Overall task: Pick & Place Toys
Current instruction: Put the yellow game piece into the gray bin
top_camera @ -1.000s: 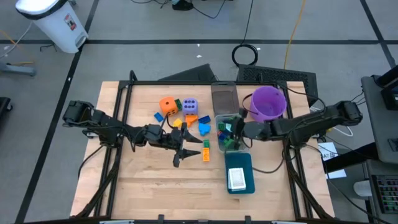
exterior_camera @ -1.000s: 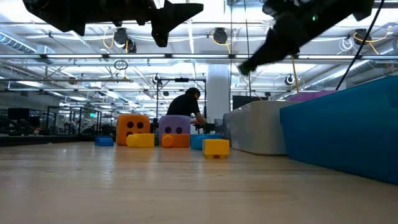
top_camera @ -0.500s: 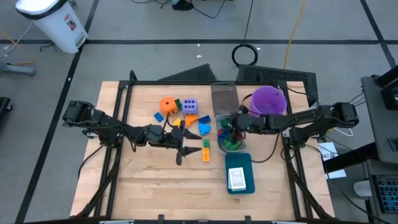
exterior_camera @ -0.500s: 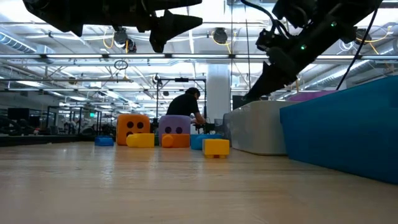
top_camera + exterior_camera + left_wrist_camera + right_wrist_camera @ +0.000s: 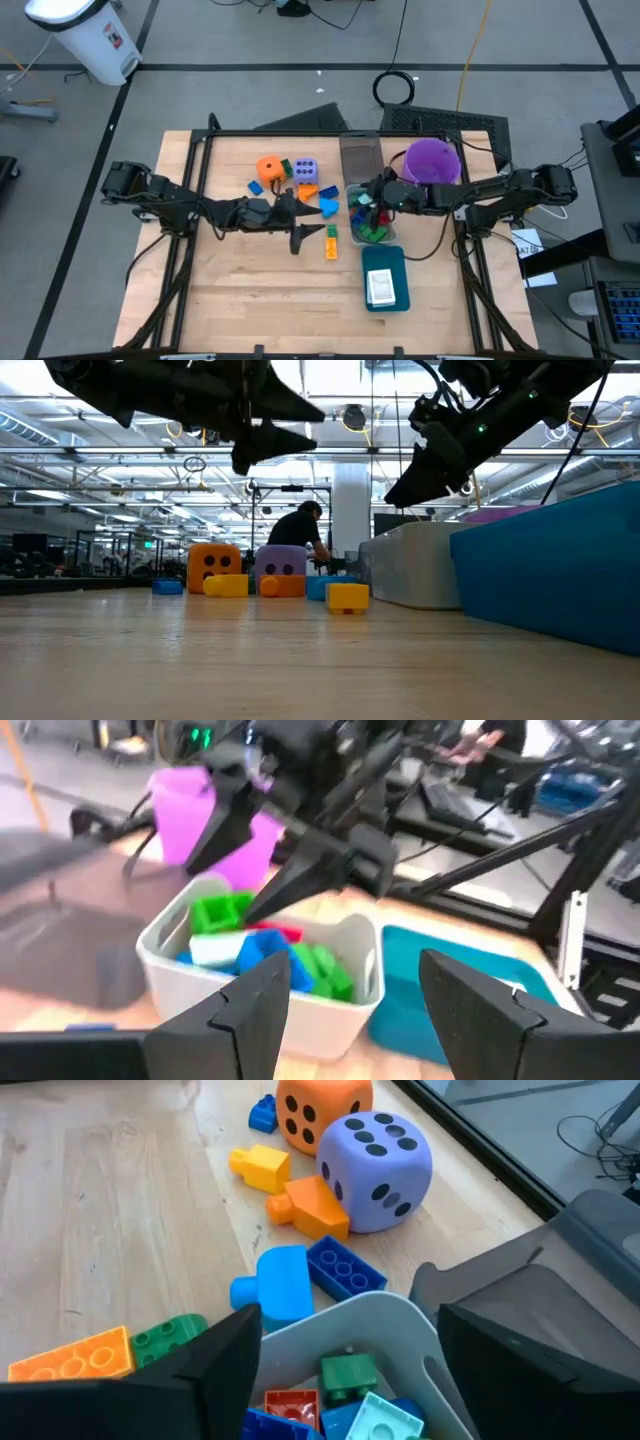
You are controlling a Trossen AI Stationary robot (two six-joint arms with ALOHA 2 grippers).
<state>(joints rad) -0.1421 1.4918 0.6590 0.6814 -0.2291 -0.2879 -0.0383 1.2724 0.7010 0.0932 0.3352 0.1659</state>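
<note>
Over the light grey plastic bin beside the round purple bucket, the right gripper is being held with its fingers spread and nothing between them. Green, blue, red and pale cyan plastic blocks are lying heaped in that bin, directly below the fingers and apart from them.

Two large dotted foam dice are being shown on the wooden table: one orange die and one lavender die, standing side by side. Close by them, loose studded blocks are lying: a small blue block, a yellow block, an orange block, a light blue block touching a dark blue block, and an orange brick next to a green block. One white picture card is resting in the teal rectangular tray.

Nearer the table's middle, the left gripper is being held above the wood, its fingers parted and empty, with the orange brick and green block just beside them in the high view.

A person is being seen far behind the table.
</note>
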